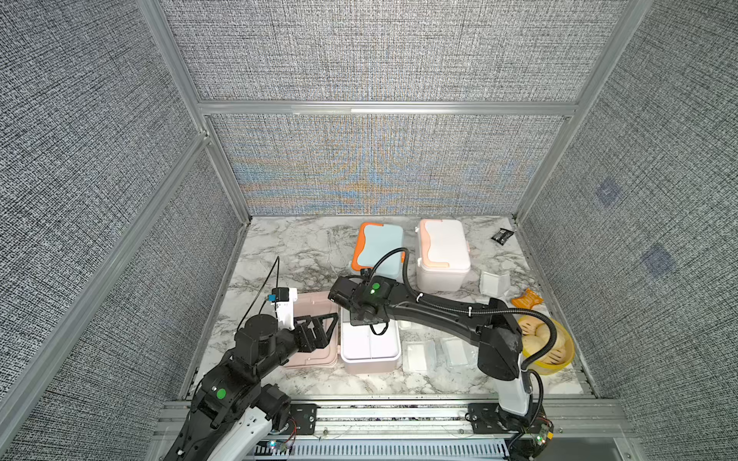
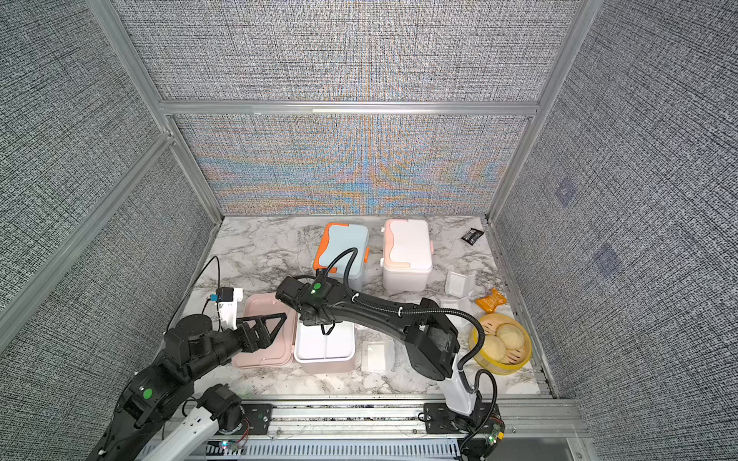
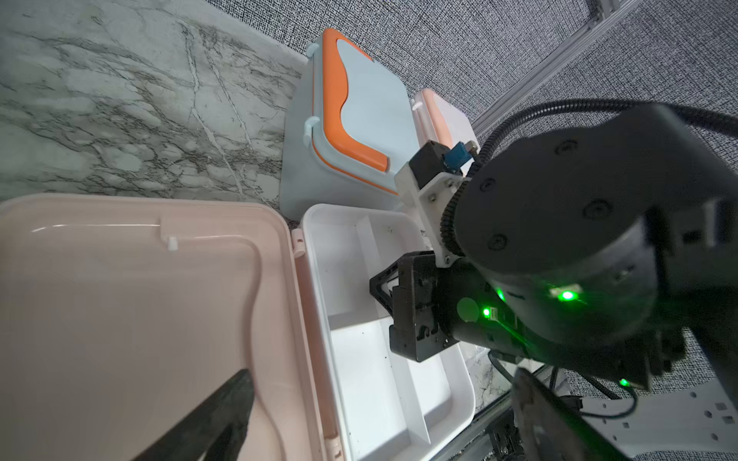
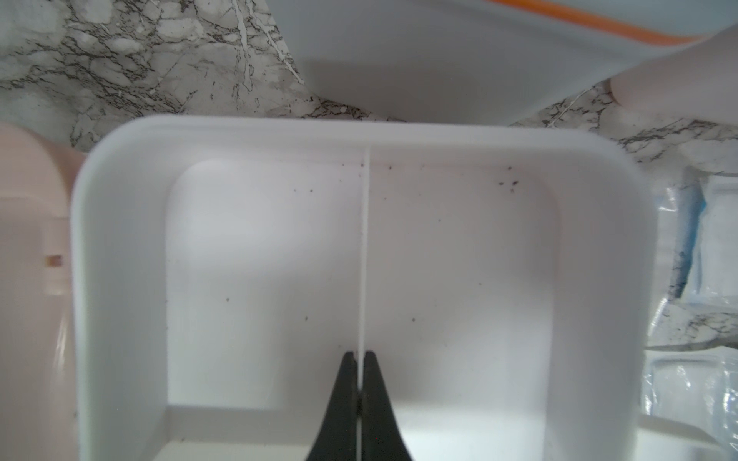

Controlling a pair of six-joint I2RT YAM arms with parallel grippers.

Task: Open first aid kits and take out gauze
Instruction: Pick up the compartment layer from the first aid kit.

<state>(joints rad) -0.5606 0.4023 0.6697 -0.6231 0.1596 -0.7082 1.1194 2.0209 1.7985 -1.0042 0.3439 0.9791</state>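
The pink first aid kit [image 1: 371,369] stands open near the table's front, its lid [image 1: 311,303] [image 3: 120,299] laid flat to its left. A white tray [image 4: 359,131] with a thin divider [image 4: 364,239] sits in it, and no gauze shows inside. My right gripper [image 4: 361,353] reaches down into the tray and is shut on the divider. My left gripper [image 1: 319,329] is open, turned on its side over the lid, its fingers well above the lid's surface. The blue and orange kit [image 1: 379,247] and the white and peach kit [image 1: 441,251] stand closed behind. Wrapped gauze pads [image 1: 417,353] [image 1: 457,351] lie right of the pink kit.
A yellow basket of buns [image 1: 547,343] stands at the front right, under my right arm's elbow. An orange packet [image 1: 527,297] and a folded white wrapper [image 1: 495,283] lie behind it. A small black packet [image 1: 502,234] is in the back right corner. Fabric walls enclose three sides.
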